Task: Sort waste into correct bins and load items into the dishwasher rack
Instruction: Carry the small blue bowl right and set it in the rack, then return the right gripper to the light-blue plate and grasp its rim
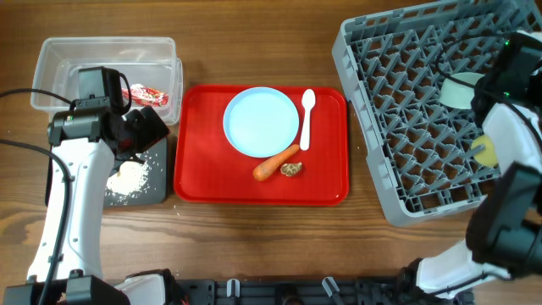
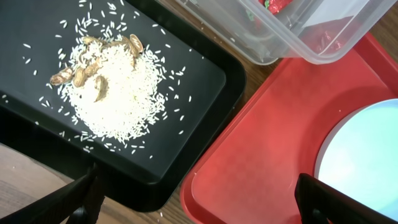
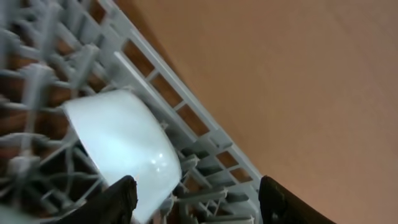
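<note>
My left gripper (image 2: 199,205) is open and empty, over the gap between the black tray (image 2: 193,74) and the red tray (image 2: 267,143). Whitish rice (image 2: 118,87) lies heaped in the black tray (image 1: 157,191). The red wrapper (image 1: 148,93) lies in the clear tub (image 1: 51,76). The pale blue plate (image 1: 261,121), white spoon (image 1: 306,119), carrot (image 1: 275,163) and brown lump (image 1: 291,169) are on the red tray (image 1: 195,169). My right gripper (image 3: 199,199) is open over the grey rack (image 1: 398,127), beside a pale bowl (image 3: 124,143). A yellow cup (image 1: 484,151) shows in the rack. The tissue is out of view.
The rack's far rim (image 3: 186,93) borders bare wooden table. The clear tub's corner (image 2: 298,31) overhangs the red tray's edge in the left wrist view. Several brownish bits (image 2: 81,68) lie on the rice. My right arm covers the rack's right side.
</note>
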`<action>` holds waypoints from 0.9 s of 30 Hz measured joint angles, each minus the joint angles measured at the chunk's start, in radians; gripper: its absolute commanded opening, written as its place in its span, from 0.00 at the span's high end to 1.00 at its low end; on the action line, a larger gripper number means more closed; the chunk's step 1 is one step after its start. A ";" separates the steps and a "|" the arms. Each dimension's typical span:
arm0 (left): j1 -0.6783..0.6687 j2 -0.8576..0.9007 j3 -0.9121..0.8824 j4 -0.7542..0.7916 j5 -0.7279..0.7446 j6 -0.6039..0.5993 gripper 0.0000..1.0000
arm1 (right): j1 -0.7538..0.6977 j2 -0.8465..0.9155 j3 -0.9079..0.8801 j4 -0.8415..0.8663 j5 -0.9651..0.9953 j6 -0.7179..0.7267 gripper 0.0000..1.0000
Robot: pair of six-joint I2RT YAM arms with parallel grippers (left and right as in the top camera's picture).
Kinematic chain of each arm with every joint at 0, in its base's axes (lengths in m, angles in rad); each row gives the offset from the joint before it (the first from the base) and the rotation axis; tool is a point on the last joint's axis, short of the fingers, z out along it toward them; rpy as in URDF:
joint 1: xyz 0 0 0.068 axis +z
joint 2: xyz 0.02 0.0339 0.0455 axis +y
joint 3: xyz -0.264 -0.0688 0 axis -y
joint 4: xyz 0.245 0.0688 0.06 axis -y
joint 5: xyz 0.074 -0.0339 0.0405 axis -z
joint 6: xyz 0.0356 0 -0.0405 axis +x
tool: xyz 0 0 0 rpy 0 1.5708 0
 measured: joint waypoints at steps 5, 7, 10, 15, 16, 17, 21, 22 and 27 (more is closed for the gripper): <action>0.000 0.000 0.000 0.016 0.012 0.000 0.00 | 0.032 -0.095 0.005 -0.277 -0.256 0.068 0.42; 0.000 0.000 0.000 0.021 0.019 0.000 0.00 | 0.051 -0.109 0.004 -0.388 -0.382 0.112 0.45; 0.000 0.000 0.000 0.021 0.024 0.000 0.00 | 0.074 -0.117 0.002 -0.550 -0.597 0.212 0.53; 0.000 0.000 0.000 0.021 0.027 0.000 0.00 | 0.085 -0.160 0.000 -0.786 -0.824 0.317 0.60; 0.000 0.000 0.000 0.021 0.027 0.000 0.00 | 0.086 -0.168 0.000 -0.827 -0.846 0.325 0.61; 0.000 0.000 0.000 0.020 0.028 0.000 0.00 | 0.086 -0.177 0.000 -0.877 -0.873 0.333 0.61; 0.000 0.000 0.000 0.021 0.034 0.000 0.00 | 0.092 -0.188 0.000 -1.005 -0.919 0.348 0.61; 0.000 0.000 0.000 0.020 0.034 0.000 0.00 | 0.095 -0.188 0.000 -1.021 -0.925 0.349 0.60; 0.000 0.000 0.000 0.020 0.034 0.000 0.00 | 0.141 -0.188 -0.010 -1.051 -0.943 0.357 0.62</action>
